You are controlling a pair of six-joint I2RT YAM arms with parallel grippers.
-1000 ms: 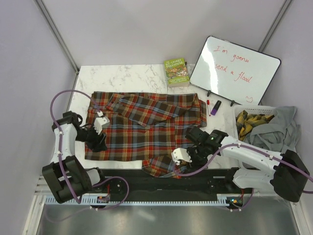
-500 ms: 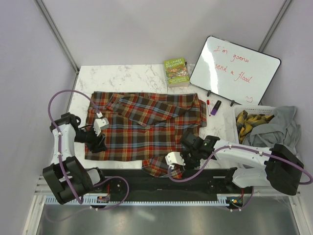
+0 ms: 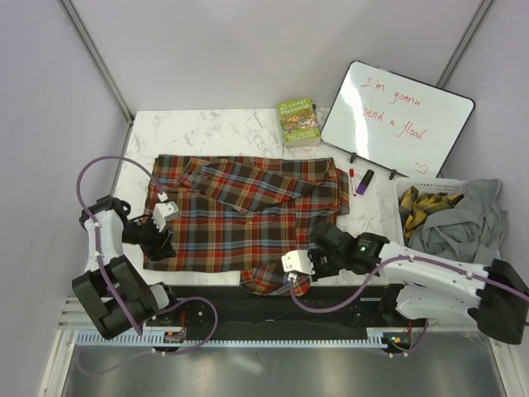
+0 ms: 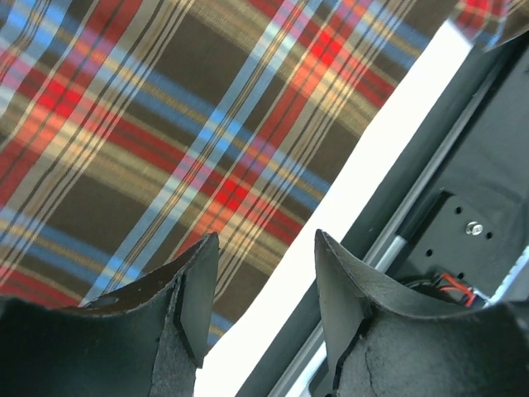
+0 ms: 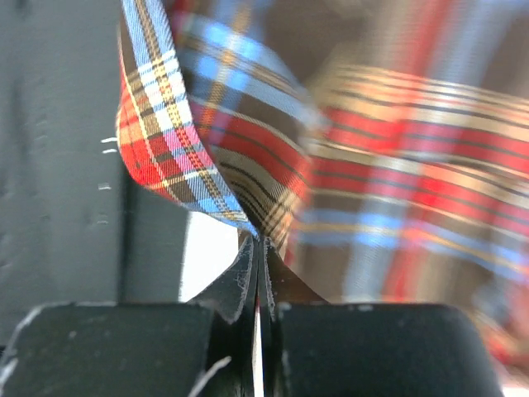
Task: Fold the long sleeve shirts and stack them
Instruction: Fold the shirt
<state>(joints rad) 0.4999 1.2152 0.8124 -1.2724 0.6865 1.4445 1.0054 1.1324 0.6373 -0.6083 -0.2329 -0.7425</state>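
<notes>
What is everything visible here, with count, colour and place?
plaid flannel long-sleeved shirt: one, red-orange, brown, blue, spread mid-table
paperback book: one, green, table's far edge
whiteboard: one, white, red handwriting, far right
marker pens: two, red and dark, beside whiteboard
plastic basket: one, white, right side
checked cloth: one, yellow, in basket
loose cloth: one, grey, draped over basket
marble table: one, white
left gripper: one, black, open above shirt's left edge
right gripper: one, black, shut on shirt's near sleeve

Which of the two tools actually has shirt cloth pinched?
The right tool: its jaws are shut on the near sleeve of the plaid shirt. The left tool stands open over the shirt's left edge, holding nothing.
</notes>
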